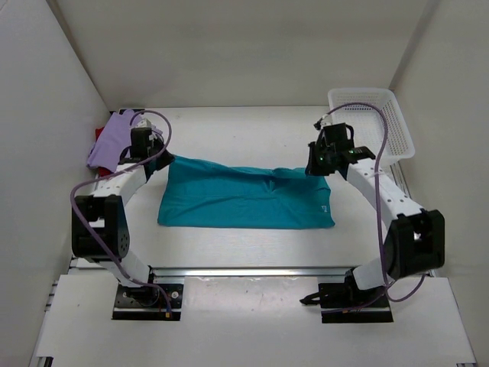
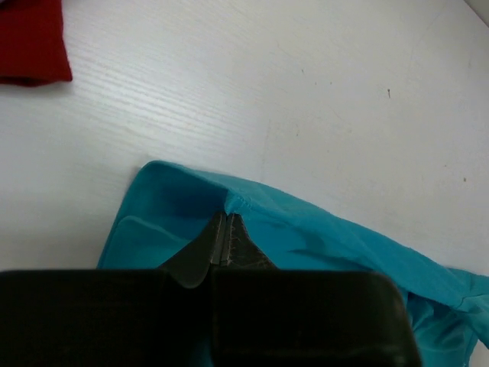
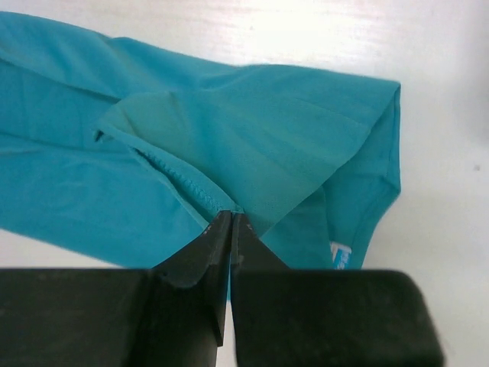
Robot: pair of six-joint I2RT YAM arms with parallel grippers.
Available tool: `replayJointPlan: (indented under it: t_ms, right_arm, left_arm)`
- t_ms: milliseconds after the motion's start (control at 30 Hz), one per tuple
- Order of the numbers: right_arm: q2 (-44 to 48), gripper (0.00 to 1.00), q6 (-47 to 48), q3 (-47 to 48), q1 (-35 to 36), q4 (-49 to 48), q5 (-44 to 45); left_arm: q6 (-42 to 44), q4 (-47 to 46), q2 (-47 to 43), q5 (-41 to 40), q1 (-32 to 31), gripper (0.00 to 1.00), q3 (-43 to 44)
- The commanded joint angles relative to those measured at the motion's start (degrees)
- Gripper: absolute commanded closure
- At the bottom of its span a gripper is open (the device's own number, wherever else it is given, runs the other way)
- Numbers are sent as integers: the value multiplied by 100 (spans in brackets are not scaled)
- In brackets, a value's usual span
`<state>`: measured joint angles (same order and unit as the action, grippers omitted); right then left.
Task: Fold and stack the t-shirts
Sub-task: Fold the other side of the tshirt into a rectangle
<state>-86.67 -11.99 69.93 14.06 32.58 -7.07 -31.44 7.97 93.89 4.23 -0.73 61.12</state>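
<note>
A teal t-shirt (image 1: 244,199) lies folded lengthwise across the middle of the table. My left gripper (image 1: 159,158) is shut on its far left corner, and the pinched teal cloth (image 2: 229,206) rises to the fingertips of that gripper (image 2: 227,216). My right gripper (image 1: 319,164) is shut on the far right corner, pinching a stitched hem (image 3: 191,187) at its tips (image 3: 231,214). A lavender t-shirt (image 1: 113,139) lies on a dark red t-shirt (image 1: 98,135) at the far left; the red one's edge (image 2: 30,42) shows in the left wrist view.
A white mesh basket (image 1: 374,122) stands at the far right corner. White walls close in the table on the left, back and right. A small white label (image 1: 324,207) shows on the teal shirt's right end.
</note>
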Motion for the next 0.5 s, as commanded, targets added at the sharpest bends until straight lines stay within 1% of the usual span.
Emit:
replayJointPlan:
  t_ms: [0, 100, 133, 167, 233, 300, 467]
  right_arm:
    - [669, 100, -76, -549, -88, -288, 22]
    - [1195, 100, -67, -997, -44, -304, 170]
    - [1275, 99, -136, -1234, -62, -339, 136]
    - [1432, 100, -137, -1384, -53, -357, 118]
    - [1696, 100, -286, -2024, -53, -602, 136]
    - [1872, 100, -392, -2376, -35, -726, 84]
    - [2313, 100, -857, -3291, 298, -858, 426]
  left_arm:
    - [33, -102, -748, 166, 73, 100, -520]
    - [50, -41, -1091, 122, 65, 100, -812]
    - [103, 11, -1083, 78, 247, 100, -856]
    - [77, 12, -1187, 35, 266, 100, -996]
    - [59, 73, -1381, -53, 293, 100, -1295]
    - [-54, 47, -1522, -89, 354, 99, -1567]
    - [-310, 21, -1461, 113, 556, 96, -1920]
